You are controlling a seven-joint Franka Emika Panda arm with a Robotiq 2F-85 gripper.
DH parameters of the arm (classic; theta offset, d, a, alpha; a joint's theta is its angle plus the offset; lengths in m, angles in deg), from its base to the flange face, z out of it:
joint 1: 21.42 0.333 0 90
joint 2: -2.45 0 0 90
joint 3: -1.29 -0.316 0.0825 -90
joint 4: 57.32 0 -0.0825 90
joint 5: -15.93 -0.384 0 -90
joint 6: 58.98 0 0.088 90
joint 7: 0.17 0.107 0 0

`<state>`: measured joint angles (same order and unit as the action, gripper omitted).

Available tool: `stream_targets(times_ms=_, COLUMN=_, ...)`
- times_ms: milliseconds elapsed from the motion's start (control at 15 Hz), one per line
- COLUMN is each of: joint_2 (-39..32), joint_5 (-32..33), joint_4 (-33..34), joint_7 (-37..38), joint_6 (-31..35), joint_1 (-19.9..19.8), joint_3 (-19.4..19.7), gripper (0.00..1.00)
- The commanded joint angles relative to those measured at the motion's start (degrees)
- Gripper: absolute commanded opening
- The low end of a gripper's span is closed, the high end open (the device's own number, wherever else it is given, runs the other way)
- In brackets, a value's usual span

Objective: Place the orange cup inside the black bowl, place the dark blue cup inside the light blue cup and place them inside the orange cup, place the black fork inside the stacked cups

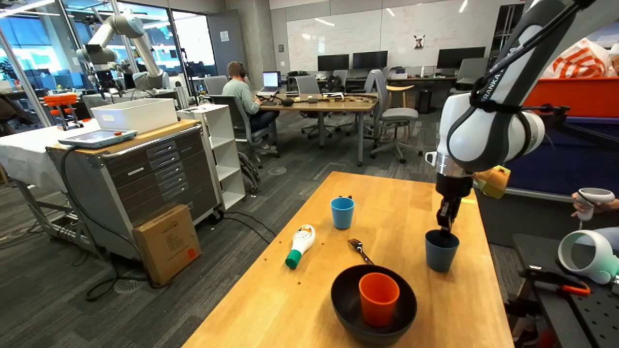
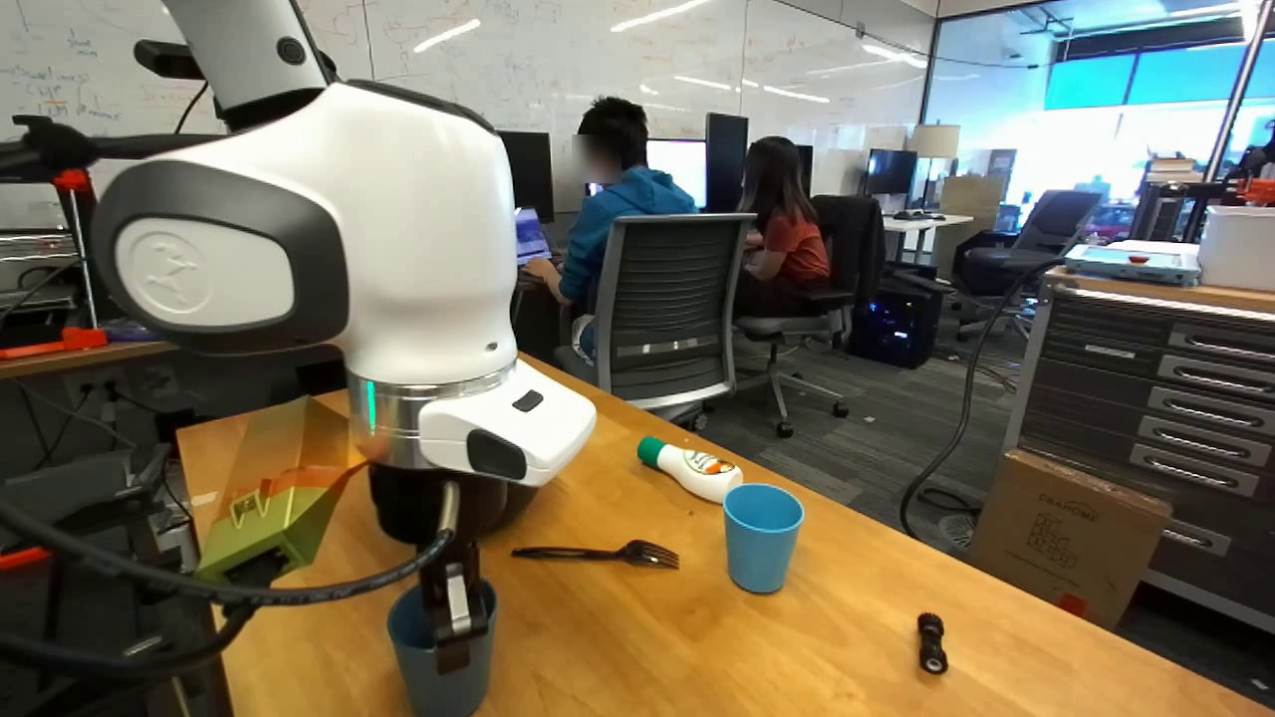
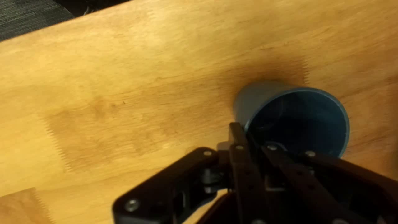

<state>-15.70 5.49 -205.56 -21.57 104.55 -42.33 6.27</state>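
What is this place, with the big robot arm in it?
Most likely a robot lab with an office in it. The big robot arm reaches over a table, a second robot arm stands farther off, and computer screens stand at the back.

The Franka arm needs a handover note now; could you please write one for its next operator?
Pincer: closed on the wall of the dark blue cup; whether it is lifted is unclear.
Light blue cup: upright on the table.
Black fork: lying on the table.
Done: orange cup inside the black bowl.
Left: dark blue cup into light blue cup, both into the orange cup, fork into the stack.
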Motion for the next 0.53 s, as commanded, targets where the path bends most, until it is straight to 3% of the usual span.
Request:
stream_targets(times_ms=0, joint_2=1.02, joint_5=0.61, joint_4=0.72, joint_7=1.20, joint_6=-1.81, joint_1=-0.02, joint_3=-0.70, gripper=0.01)
stream_targets(times_ms=467, joint_2=4.14, joint_5=-0.65, joint_4=5.74, joint_7=5.80, joint_6=-8.91, joint_1=2.51, joint_3=-0.66, gripper=0.01)
